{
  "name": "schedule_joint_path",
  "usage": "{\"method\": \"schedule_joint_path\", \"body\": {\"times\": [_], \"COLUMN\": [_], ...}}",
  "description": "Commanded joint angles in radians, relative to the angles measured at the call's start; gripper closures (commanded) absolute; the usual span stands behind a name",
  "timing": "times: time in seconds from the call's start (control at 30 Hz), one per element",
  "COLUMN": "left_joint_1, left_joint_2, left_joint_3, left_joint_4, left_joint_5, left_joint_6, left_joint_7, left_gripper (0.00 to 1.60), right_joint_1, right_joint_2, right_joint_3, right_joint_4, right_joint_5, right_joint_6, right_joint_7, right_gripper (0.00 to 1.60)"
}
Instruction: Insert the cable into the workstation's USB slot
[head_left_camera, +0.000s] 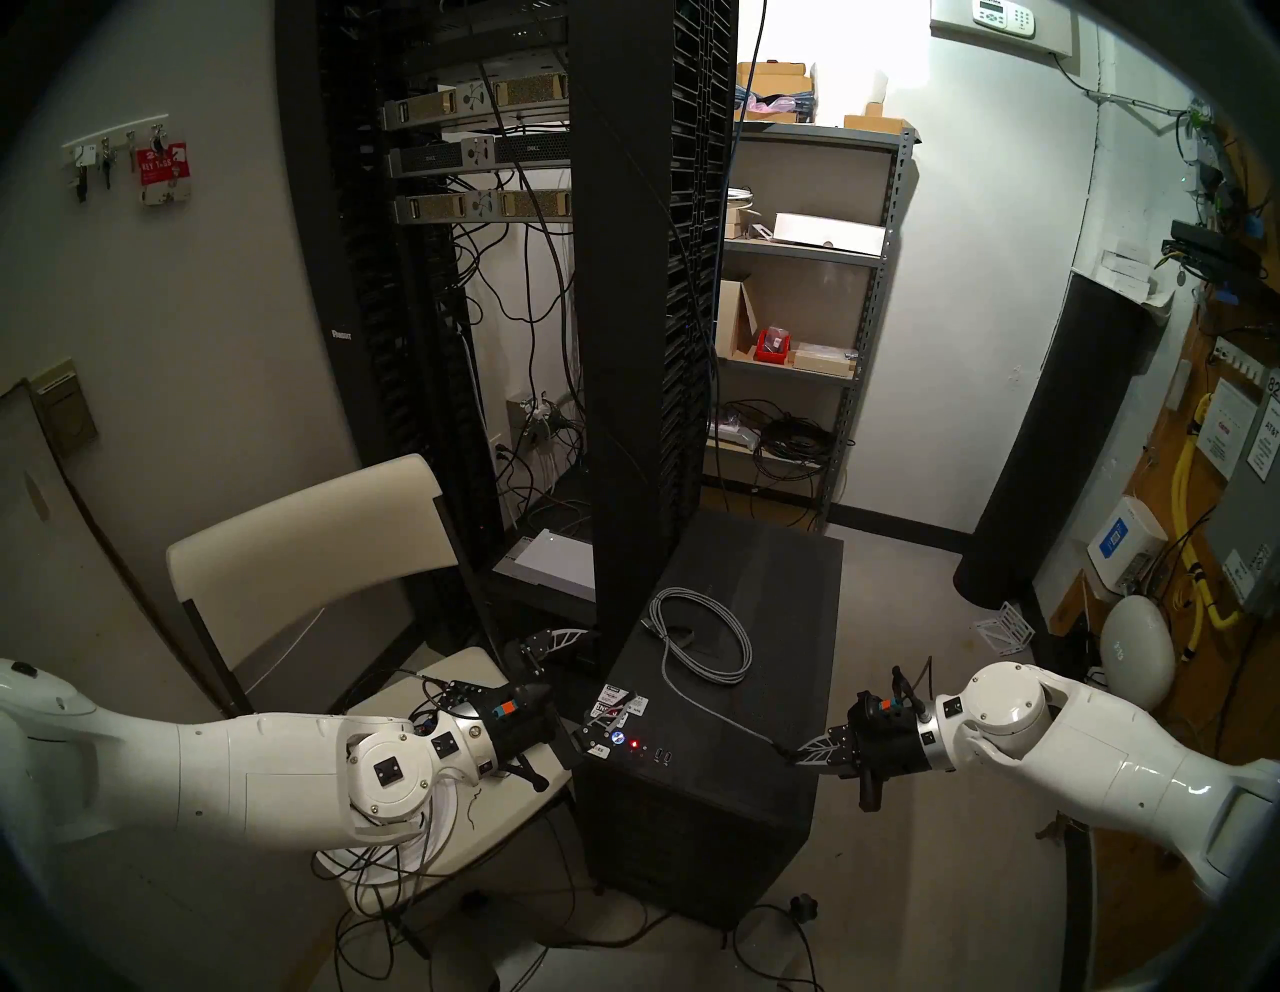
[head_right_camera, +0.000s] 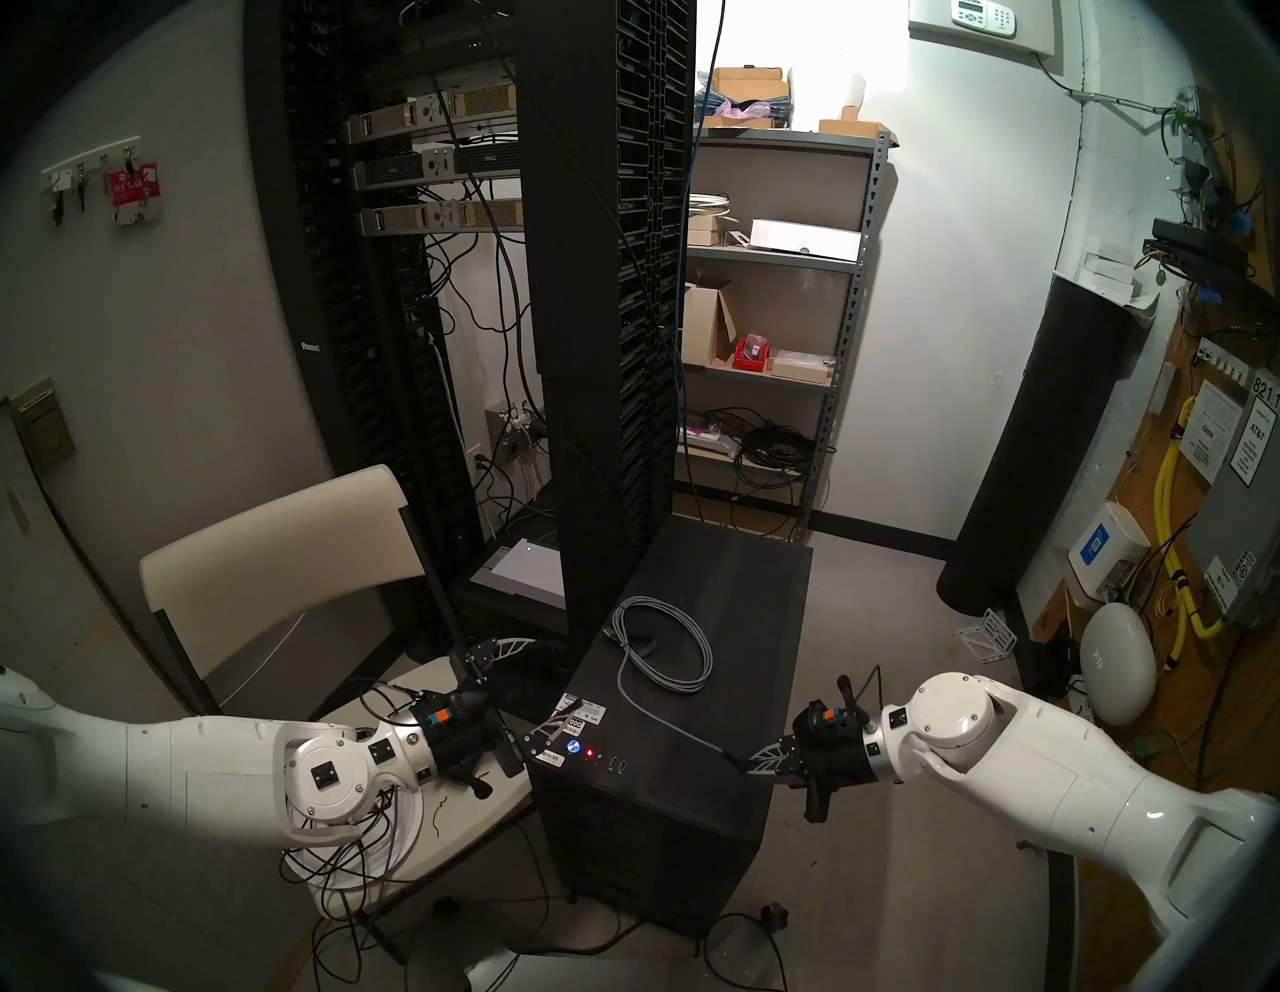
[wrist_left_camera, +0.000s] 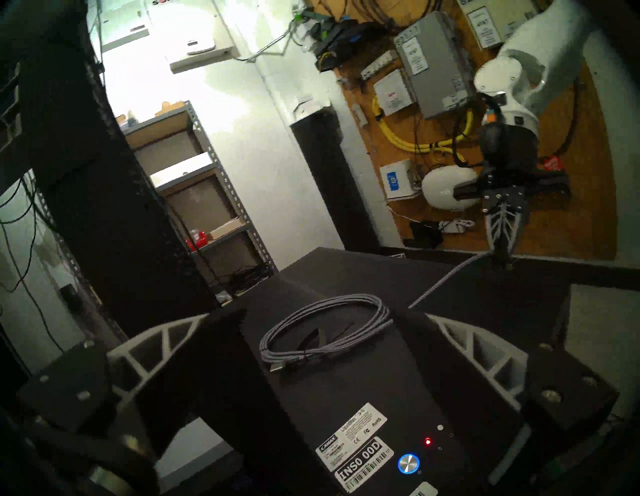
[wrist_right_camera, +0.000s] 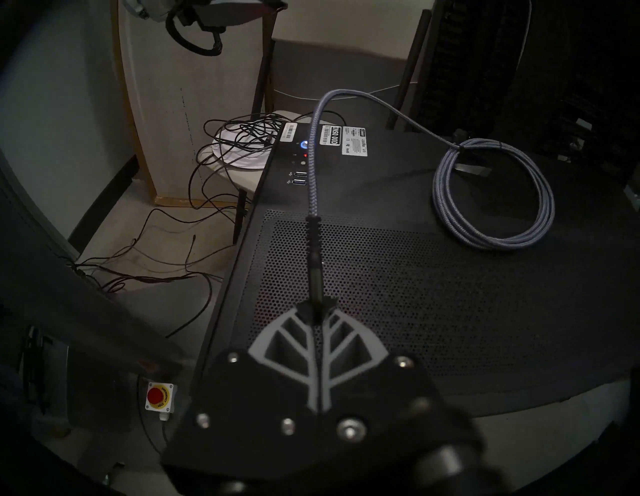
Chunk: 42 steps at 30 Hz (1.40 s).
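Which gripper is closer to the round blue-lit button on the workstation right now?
Left. The left gripper stands open at the workstation's front corner, one finger just beside the blue button. The right gripper is off the opposite edge, shut on the cable end.

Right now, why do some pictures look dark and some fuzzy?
Head views: bright back wall, dark rounded rim. Left wrist view: glaring wall, its own fingers blurred. Right wrist view: dim, though the cable on the computer stays sharp.

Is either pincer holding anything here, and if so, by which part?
The right pincer holds the cable by its dark plug end. The left pincer is open and holds nothing.
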Motion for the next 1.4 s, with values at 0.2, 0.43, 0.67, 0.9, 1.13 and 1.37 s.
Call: {"method": "schedule_joint_path", "body": {"times": [0.2,0.43,0.67,0.9,1.13,1.37], "left_joint_1": [-0.029,-0.025,-0.015,-0.012,-0.016,-0.026], "left_joint_2": [-0.118,-0.166,-0.229,-0.301,-0.357,-0.399], "left_joint_3": [0.01,0.01,0.006,0.002,0.004,0.013], "left_joint_4": [0.032,0.056,0.081,0.117,0.15,0.208], "left_joint_5": [0.146,0.217,0.27,0.315,0.381,0.477], "left_joint_6": [0.025,0.049,0.1,0.154,0.201,0.264], "left_joint_7": [-0.041,-0.037,-0.006,0.032,0.063,0.098], "left_gripper": [0.0,0.0,0.0,0.0,0.0,0.04], "right_joint_1": [0.106,0.141,0.157,0.161,0.162,0.165], "right_joint_2": [-0.059,-0.115,-0.144,-0.164,-0.168,-0.162], "right_joint_3": [0.028,0.015,0.011,0.008,0.009,0.006], "right_joint_4": [0.006,0.033,0.042,0.044,0.029,0.001], "right_joint_5": [-0.054,-0.093,-0.119,-0.139,-0.159,-0.196], "right_joint_6": [0.061,0.076,0.085,0.097,0.118,0.164], "right_joint_7": [-0.008,0.006,0.031,0.05,0.065,0.067], "right_gripper": [1.6,1.6,1.6,1.6,1.6,1.6]}}
